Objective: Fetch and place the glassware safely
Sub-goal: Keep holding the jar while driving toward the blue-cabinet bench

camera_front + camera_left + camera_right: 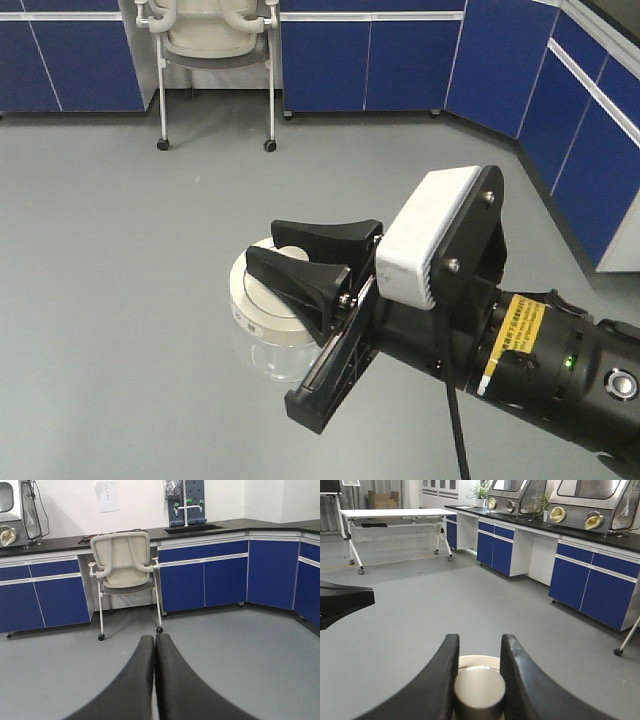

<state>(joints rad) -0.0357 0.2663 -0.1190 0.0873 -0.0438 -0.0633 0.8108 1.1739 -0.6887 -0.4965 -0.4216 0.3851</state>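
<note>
One jar (268, 350) of clear glass, capped by a cream lid (255, 300) with a round knob (480, 692) at centre. Held in the air over the grey floor (120, 250), close in front of the robot, by the right gripper (480, 640). Jaws clenched on the knob, one finger on each side, both touching it. Lid seated level on the jar. Contents: cannot tell; floor visible through the glass wall. White camera housing (435, 235) mounted just behind the right jaws.

Left gripper (154, 637): jaws pressed together, fingers touching along their inner faces. Tip of one left finger (345, 602) at the left edge of the right wrist view, apart from the jar.

Ahead of the left gripper: wheeled chair (125, 565) against blue cabinets (225, 582), with a sink (192, 528) set in the black worktop (50, 543) above.

In the right wrist view: more blue cabinets under a row of glove boxes (580, 502), a potted plant (481, 490) at the far end, and a white table (395, 513) on casters. All furniture well apart from the jar.
</note>
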